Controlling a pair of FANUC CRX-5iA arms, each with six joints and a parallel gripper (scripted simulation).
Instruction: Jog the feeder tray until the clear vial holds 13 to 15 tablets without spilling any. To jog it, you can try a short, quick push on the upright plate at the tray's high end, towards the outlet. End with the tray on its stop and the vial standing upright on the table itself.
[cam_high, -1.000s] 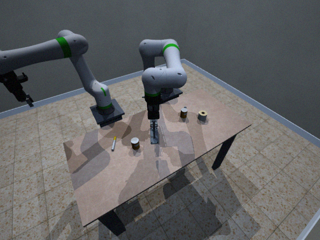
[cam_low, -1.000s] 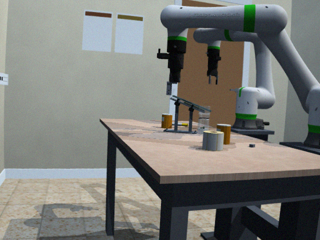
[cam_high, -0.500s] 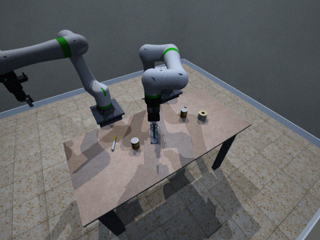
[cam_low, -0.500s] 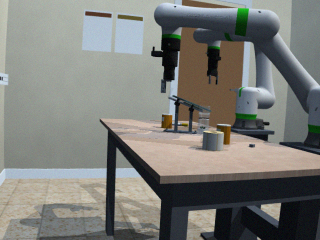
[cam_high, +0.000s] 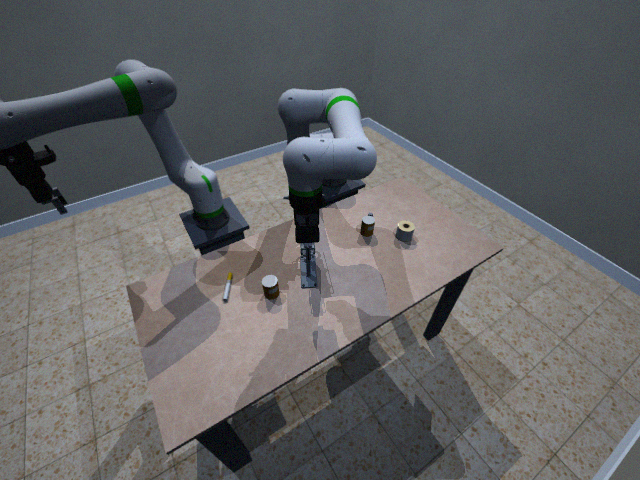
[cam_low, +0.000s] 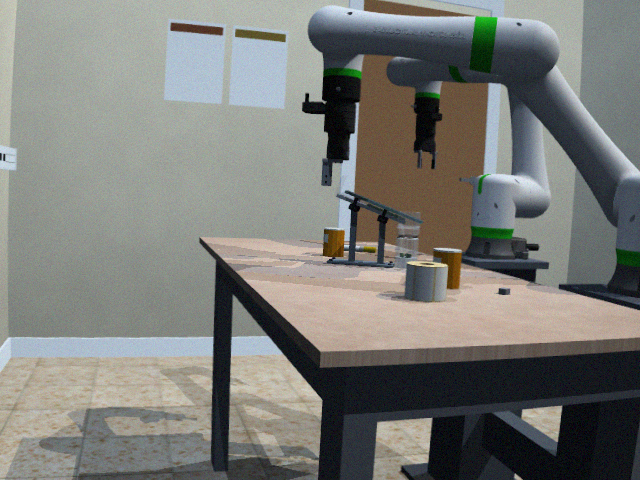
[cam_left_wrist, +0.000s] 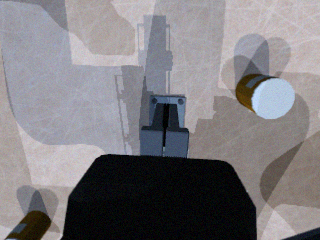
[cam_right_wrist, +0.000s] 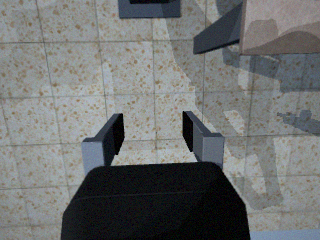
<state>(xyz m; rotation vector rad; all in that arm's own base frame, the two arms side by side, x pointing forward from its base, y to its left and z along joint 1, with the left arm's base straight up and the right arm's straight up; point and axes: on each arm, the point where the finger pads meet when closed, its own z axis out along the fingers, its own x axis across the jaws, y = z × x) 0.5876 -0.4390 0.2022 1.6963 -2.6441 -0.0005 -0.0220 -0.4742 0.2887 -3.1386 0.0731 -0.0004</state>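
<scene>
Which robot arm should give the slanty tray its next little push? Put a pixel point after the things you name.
Probably the left: its closed gripper (cam_low: 326, 181) (cam_left_wrist: 164, 142) hangs just above the high end of the feeder tray (cam_low: 381, 209). The right gripper (cam_low: 426, 166) (cam_right_wrist: 153, 124) is open and far off, with floor beneath it.

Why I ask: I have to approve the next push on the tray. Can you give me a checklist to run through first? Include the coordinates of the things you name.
1. Left claw (cam_high: 308, 253) (cam_low: 326, 183) (cam_left_wrist: 166, 111) shut with nothing in it: ok.
2. Left claw down at pushing height: not ok, its tips are above the high end of the tray (cam_low: 379, 205) with a gap.
3. Clear vial (cam_low: 406, 248) upright near the tray's low end: ok.
4. Tablet count in the vial: cannot tell, too small to count.
5. Tray on its stop: cannot tell, the contact isn't clear.
6. Right claw (cam_high: 61, 202) (cam_low: 426, 166) (cam_right_wrist: 153, 120) away from the tray: ok, open and out over the floor.
</scene>
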